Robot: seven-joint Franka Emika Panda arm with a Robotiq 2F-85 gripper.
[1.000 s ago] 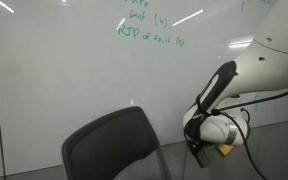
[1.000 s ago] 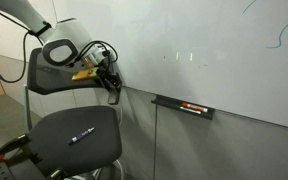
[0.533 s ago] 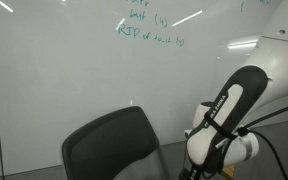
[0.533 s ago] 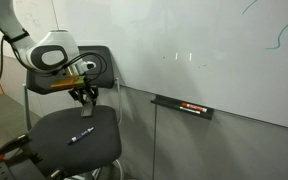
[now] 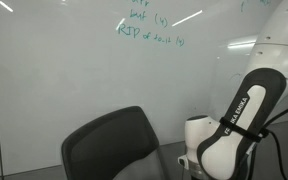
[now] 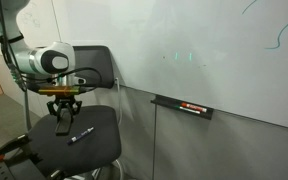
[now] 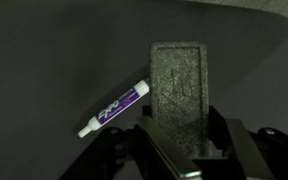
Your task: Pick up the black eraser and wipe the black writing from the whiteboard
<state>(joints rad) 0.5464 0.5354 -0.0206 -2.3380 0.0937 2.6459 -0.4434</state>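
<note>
In the wrist view my gripper (image 7: 180, 123) is shut on a dark, felt-faced rectangular block, the black eraser (image 7: 177, 75), which sticks out forward from between the fingers. In an exterior view the gripper (image 6: 63, 118) hangs pointing down just above the chair seat (image 6: 89, 148), away from the whiteboard (image 6: 204, 50). The whiteboard (image 5: 64, 70) carries green handwriting (image 5: 149, 32) near the top. No black writing shows in these views.
A white and purple marker (image 7: 114, 108) lies on the seat beside the eraser, also visible as the marker (image 6: 81, 134). A black ledge with a reddish-orange marker (image 6: 187, 106) is fixed under the board. The grey chair back (image 5: 109, 150) stands before the wall.
The arm has swung away from the whiteboard and come down over the chair seat, with the jaws still shut.
</note>
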